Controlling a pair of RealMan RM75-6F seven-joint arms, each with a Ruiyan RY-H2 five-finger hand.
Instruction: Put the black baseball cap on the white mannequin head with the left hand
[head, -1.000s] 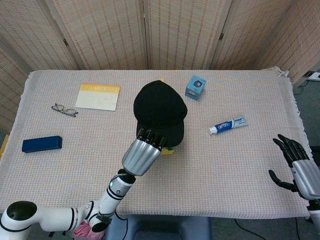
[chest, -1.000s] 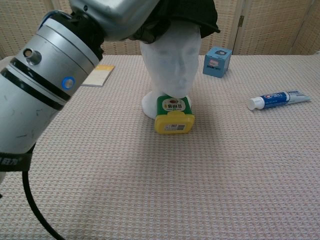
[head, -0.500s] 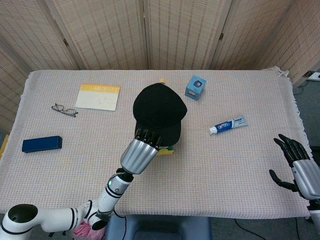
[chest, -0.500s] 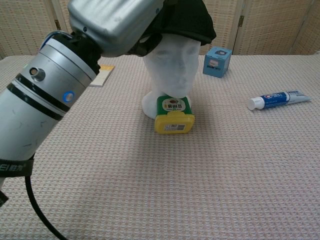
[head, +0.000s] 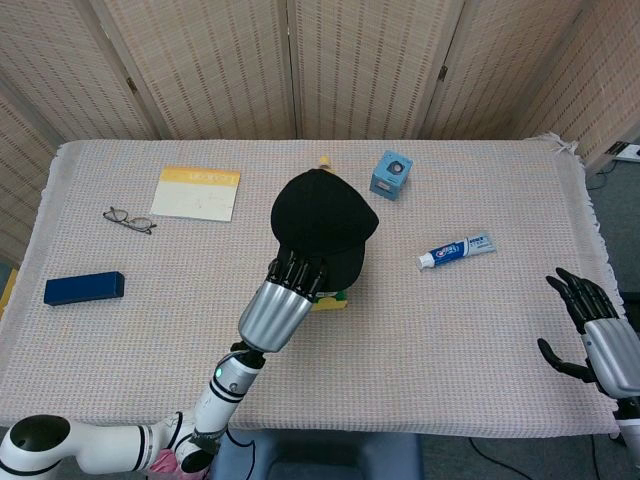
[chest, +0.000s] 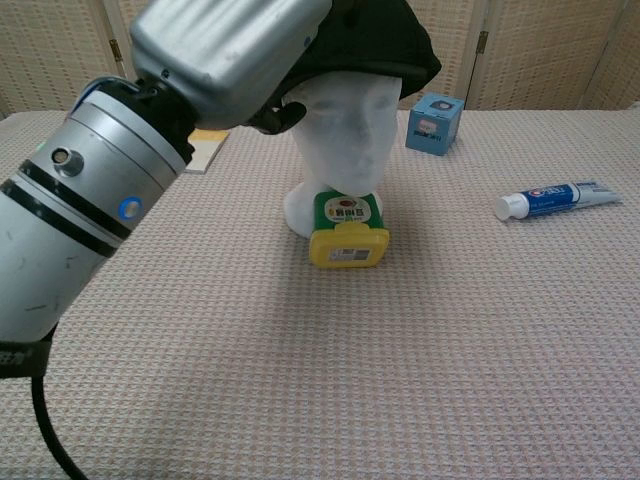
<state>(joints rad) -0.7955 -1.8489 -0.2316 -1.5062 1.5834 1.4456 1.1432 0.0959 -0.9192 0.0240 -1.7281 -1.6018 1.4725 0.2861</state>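
The black baseball cap sits over the white mannequin head, covering its top; in the chest view the cap hangs over the forehead with the brim toward the camera. My left hand is letting go of the cap's near edge, its dark fingers resting on the brim. In the chest view the left hand fills the upper left. The right hand hovers off the table's right edge, fingers spread, holding nothing.
A yellow-green container lies at the mannequin's base. A blue box, a toothpaste tube, a yellow booklet, glasses and a dark blue case lie spread over the woven cloth.
The cap has shifted slightly right and lower onto the mannequin head, and the left hand moved with it. The right hand is still.
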